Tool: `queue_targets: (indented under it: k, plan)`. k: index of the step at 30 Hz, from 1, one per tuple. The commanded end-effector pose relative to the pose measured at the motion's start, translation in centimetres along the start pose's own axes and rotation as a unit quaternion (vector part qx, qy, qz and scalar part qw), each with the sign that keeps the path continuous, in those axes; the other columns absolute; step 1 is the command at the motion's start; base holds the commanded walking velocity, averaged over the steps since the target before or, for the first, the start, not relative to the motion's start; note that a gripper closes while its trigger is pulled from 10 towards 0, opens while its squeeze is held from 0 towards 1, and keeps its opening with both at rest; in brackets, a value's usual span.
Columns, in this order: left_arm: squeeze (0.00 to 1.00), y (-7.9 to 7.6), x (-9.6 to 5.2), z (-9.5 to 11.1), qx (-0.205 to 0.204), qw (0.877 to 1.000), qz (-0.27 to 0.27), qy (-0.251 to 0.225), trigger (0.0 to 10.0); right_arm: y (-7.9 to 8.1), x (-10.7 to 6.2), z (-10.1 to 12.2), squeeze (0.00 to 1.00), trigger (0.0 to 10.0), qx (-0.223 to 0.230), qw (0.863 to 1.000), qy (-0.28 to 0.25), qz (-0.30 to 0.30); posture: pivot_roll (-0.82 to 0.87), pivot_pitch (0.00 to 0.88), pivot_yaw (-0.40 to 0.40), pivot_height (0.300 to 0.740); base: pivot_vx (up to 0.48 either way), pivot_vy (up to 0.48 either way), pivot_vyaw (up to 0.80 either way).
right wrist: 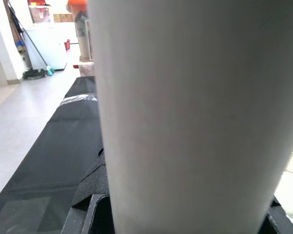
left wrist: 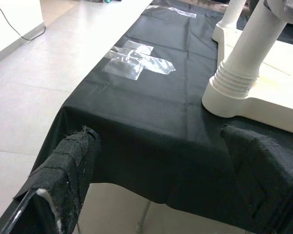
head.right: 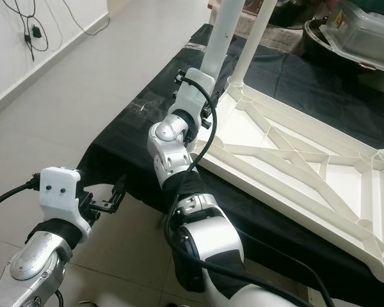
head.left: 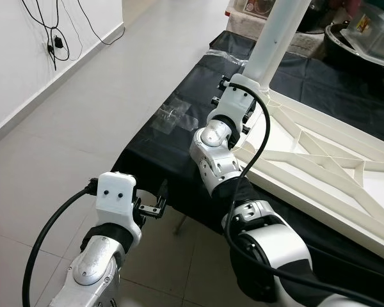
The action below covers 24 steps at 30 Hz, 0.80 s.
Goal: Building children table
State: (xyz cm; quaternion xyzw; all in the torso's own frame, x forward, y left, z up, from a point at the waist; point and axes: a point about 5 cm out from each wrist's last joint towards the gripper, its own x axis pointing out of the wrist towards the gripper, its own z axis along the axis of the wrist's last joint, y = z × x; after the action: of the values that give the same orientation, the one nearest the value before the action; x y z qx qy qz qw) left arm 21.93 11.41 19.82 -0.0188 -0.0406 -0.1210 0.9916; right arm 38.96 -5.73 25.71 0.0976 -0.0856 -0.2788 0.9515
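The white table top (head.right: 288,153) lies upside down on a table covered in black cloth (head.left: 179,160). A white table leg (head.left: 275,38) stands upright in the top's near left corner socket. My right gripper (head.left: 238,89) is shut on it low down, and the leg (right wrist: 185,97) sits close before the right wrist camera. A second leg (head.right: 256,32) rises just behind it. My left gripper (head.left: 155,206) hangs open and empty off the cloth's front edge, with its taped fingers (left wrist: 68,170) pointing toward the leg's ribbed base (left wrist: 234,83).
Clear plastic wrapping (head.left: 169,118) lies on the cloth left of the table top. Bins and boxes (head.left: 365,32) crowd the far right. Cables (head.left: 54,38) hang on the wall at the upper left. Bare tiled floor (head.left: 83,128) stretches left of the table.
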Motion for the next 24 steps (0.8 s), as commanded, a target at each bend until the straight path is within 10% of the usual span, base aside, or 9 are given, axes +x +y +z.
queue_targets:
  k: [1,24]
  plan:
    - [0.00,-0.1,0.0,-0.3,-0.001,1.000,-0.004,0.006,10.0,-2.3,-0.6,-5.5,0.00,10.0,-0.070,0.991,0.107,-0.043,0.24,0.209,-0.159,0.740,0.000,0.000,0.00]
    - [0.00,-0.1,0.0,-0.6,-0.002,1.000,-0.003,0.008,10.0,-1.1,-1.4,-4.9,0.00,10.0,-0.063,0.993,0.097,-0.005,0.25,0.212,-0.158,0.740,0.000,0.000,0.00]
